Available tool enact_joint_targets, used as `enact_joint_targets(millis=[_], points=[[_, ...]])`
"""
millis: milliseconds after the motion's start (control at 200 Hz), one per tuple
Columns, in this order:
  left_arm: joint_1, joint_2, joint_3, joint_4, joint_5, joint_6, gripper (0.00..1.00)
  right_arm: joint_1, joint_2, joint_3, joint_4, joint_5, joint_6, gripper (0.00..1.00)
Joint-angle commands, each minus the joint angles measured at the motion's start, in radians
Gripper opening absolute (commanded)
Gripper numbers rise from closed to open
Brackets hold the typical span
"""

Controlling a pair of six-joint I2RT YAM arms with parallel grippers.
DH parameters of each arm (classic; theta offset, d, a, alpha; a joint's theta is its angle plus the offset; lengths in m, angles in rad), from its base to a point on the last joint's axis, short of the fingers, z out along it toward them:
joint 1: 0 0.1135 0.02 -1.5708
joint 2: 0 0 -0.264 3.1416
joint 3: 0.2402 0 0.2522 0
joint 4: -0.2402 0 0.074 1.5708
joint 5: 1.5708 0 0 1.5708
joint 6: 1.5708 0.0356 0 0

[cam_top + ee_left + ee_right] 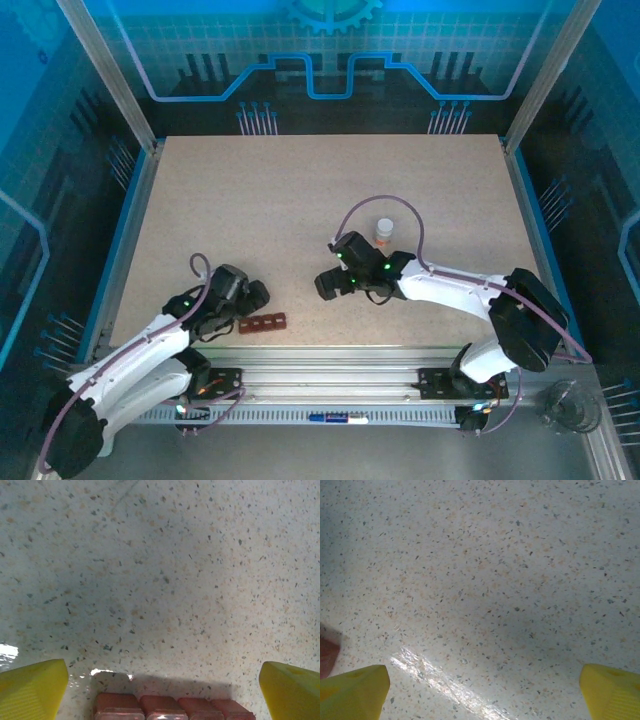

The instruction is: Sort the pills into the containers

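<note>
While the left claw [162, 682] and right claw [484, 685] stand wide, the left should descend squarely over the strip [172, 707] at bottom centre.

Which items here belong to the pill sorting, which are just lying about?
Job:
- dark reddish-brown plastic strip of four lidded compartments

Lying about:
- small white bottle with orange band, contents unseen
- clear round object off the table, right

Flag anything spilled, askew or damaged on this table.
Nothing stands out. The reddish-brown container strip lies flat near the front edge of the table, and the small white bottle stands upright farther back.
</note>
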Motion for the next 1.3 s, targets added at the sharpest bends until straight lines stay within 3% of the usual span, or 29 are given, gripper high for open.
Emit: enact_joint_targets(millis=[0,390,916,1291], points=[[-0.03,-0.003,-0.024,-0.041,-0.024,-0.047,0.99,-0.018,-0.019,0.023,-0.015,-0.009,0.008,0.99],[-0.124,0.048,-0.035,0.027,-0.042,-0.119,0.99,-0.043,-0.056,-0.001,-0.027,-0.017,0.0,0.99],[-0.271,0.226,0.043,0.199,-0.073,-0.158,0.99,-0.054,-0.131,-0.106,-0.019,-0.075,-0.029,1.0],[-0.321,0.343,0.095,0.288,-0.073,-0.144,0.99,0.063,-0.155,-0.191,0.066,-0.101,-0.105,1.0]])
